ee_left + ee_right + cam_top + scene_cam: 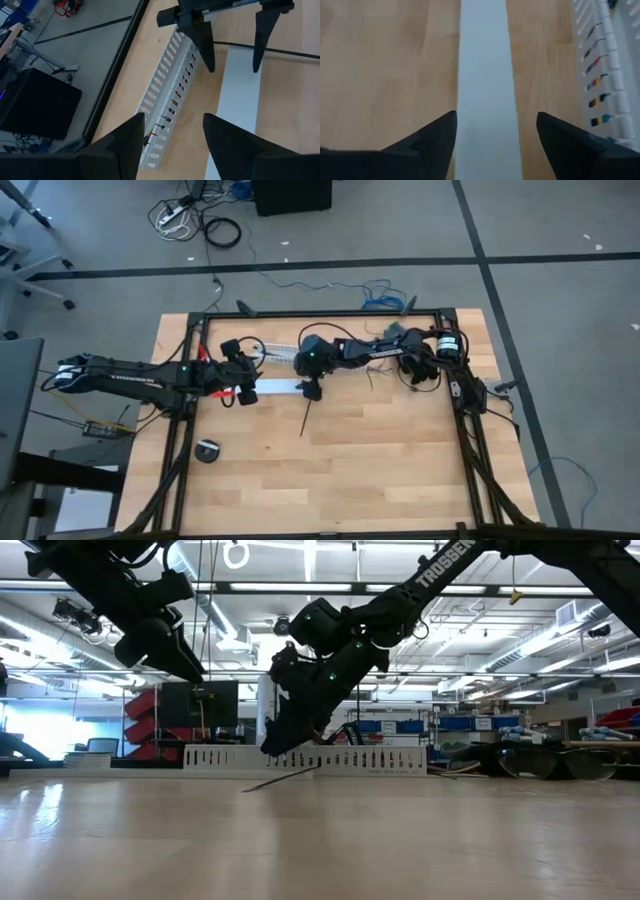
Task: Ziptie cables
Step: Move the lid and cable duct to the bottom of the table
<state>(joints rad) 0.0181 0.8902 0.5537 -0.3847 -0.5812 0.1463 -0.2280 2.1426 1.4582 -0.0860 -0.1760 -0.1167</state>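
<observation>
Claws (312, 388): two; one ziptie (306, 416).

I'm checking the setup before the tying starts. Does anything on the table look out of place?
The ziptie lies loose on the bare wood, slanted, apart from the white slotted channel where the cables sit. In the low view one end looks raised. Neither open gripper, left or right, holds it.

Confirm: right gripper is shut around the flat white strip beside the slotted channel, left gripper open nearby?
Not quite. The right gripper is open, not shut: in the right wrist view its fingers stand apart over the flat white strip, gripping nothing. The rest holds: the strip lies beside the slotted channel, and the left gripper is open nearby.
</observation>
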